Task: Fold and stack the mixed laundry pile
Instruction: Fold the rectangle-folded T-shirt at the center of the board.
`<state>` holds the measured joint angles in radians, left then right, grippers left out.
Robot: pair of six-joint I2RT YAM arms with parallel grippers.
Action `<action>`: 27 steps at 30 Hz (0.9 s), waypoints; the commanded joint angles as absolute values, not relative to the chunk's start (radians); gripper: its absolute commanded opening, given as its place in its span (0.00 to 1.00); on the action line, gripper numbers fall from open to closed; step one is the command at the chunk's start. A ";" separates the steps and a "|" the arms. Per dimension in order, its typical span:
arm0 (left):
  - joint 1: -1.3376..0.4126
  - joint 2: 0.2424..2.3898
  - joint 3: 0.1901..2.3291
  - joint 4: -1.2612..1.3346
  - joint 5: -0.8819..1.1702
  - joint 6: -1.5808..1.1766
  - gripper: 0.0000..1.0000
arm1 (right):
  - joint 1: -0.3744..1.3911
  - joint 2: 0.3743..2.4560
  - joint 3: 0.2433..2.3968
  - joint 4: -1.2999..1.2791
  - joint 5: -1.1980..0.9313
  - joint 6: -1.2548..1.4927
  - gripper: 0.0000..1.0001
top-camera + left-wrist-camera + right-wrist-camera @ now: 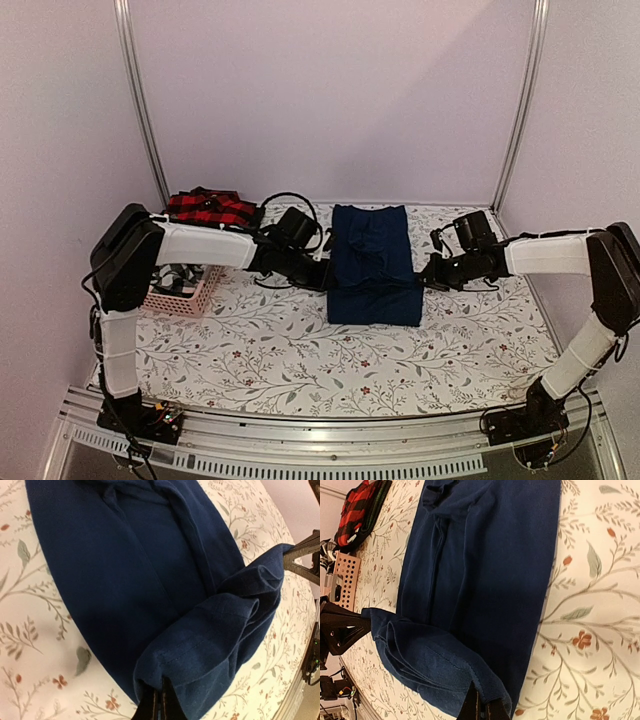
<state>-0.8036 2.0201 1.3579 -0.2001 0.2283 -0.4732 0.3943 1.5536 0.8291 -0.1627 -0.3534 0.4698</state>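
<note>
Top external: we see left tool [324, 274] and right tool [426, 274] each pinching the shirt [372, 250] at opposite edges, probably to fold evenly.

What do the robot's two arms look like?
The left arm and right arm match. Each has smooth white tubes joined by chunky black joints and stands on a black base. Black cables loop near the wrists. The fingers are thin and black.
</note>
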 commanded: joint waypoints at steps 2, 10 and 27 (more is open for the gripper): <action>-0.728 2.135 1.523 -0.221 0.224 -0.397 0.00 | 0.337 1.741 1.024 -0.052 -0.398 0.380 0.00; -0.657 2.296 1.721 -0.232 0.232 -0.354 0.00 | 0.283 1.994 1.242 -0.036 -0.422 0.349 0.00; -0.602 2.437 1.880 -0.194 0.252 -0.355 0.07 | 0.237 2.143 1.396 -0.054 -0.435 0.318 0.00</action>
